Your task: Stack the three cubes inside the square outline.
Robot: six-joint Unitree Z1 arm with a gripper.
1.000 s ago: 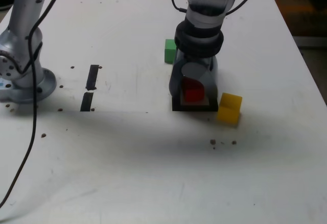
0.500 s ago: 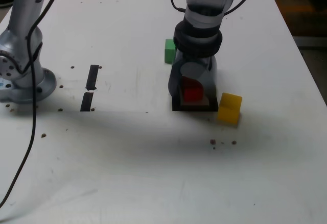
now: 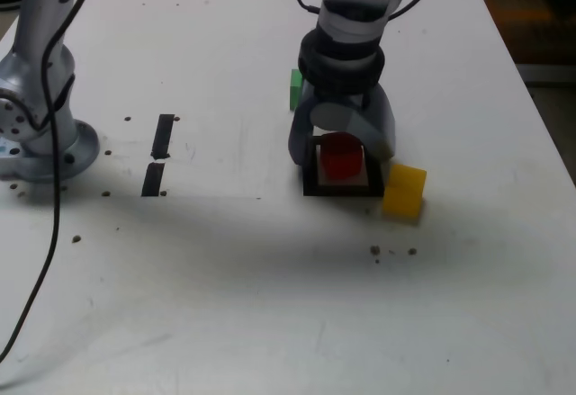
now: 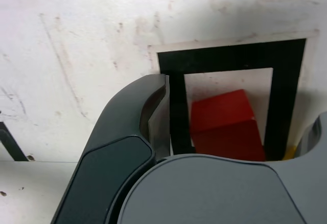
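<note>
The red cube (image 3: 342, 157) sits inside the square outline (image 3: 342, 188) of black tape, free of both fingers. My gripper (image 3: 342, 152) stands over it, open, with one finger (image 3: 298, 146) on each side of the cube and a gap to it. In the wrist view the red cube (image 4: 225, 124) rests on the white centre of the outline (image 4: 230, 58), and one dark finger (image 4: 127, 137) is apart from it. The green cube (image 3: 295, 89) lies just behind the gripper, partly hidden by it. The yellow cube (image 3: 404, 190) touches the outline's corner on the exterior view's right.
The arm's base (image 3: 36, 139) stands at the exterior view's left, with a black cable (image 3: 56, 233) hanging in front of it. Two short black tape strips (image 3: 163, 136) (image 3: 153, 179) lie between base and outline. The table's edge (image 3: 540, 116) runs down the right.
The jaws have spread wide and let go of the red cube, which stays in the outline. The wrist has risen slightly.
</note>
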